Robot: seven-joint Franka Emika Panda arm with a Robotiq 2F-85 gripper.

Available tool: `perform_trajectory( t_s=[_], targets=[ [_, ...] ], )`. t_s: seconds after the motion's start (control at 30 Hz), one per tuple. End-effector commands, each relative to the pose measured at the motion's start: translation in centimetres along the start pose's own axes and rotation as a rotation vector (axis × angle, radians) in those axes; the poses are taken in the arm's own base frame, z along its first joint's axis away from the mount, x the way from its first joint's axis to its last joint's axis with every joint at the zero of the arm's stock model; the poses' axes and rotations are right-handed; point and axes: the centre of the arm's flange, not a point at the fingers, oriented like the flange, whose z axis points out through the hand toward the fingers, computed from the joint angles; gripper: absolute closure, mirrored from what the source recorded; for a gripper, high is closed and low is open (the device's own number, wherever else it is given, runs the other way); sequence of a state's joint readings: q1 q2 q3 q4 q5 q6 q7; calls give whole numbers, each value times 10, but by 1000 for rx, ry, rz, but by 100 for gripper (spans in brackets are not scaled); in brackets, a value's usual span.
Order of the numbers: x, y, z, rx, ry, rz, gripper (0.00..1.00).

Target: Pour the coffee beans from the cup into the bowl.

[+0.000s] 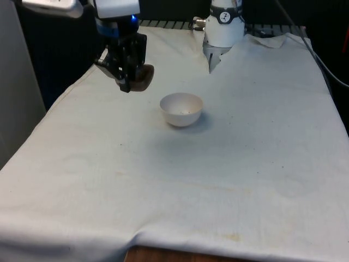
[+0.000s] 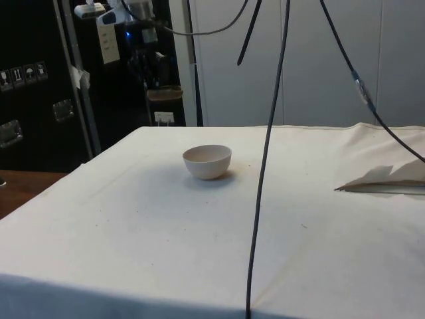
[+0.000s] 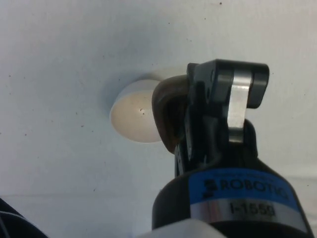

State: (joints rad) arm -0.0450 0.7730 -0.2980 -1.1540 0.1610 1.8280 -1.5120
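The black pincer [image 1: 130, 70] is up in the air and pinches a brown cup [image 1: 143, 77]. The cup hangs above the table [image 1: 229, 164], off to the front view's left of the white bowl [image 1: 181, 109]. The bowl sits on the white cloth, near the middle of the table. In the wrist view, the cup [image 3: 168, 114] shows in front of the bowl [image 3: 133, 116].
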Motion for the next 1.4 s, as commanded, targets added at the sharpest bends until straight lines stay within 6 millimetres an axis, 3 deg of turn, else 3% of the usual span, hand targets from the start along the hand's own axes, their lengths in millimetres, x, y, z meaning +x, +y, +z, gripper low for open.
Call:
perform_trajectory(
  t_s=[0.0, 0.7, 1.37],
  targets=[
    [-2, -1, -2, -21, -9, 4, 96],
    [-7, -5, 7, 8, -2, 7, 96],
    [-18, -11, 29, -17, 15, 36, 96]
  ],
)
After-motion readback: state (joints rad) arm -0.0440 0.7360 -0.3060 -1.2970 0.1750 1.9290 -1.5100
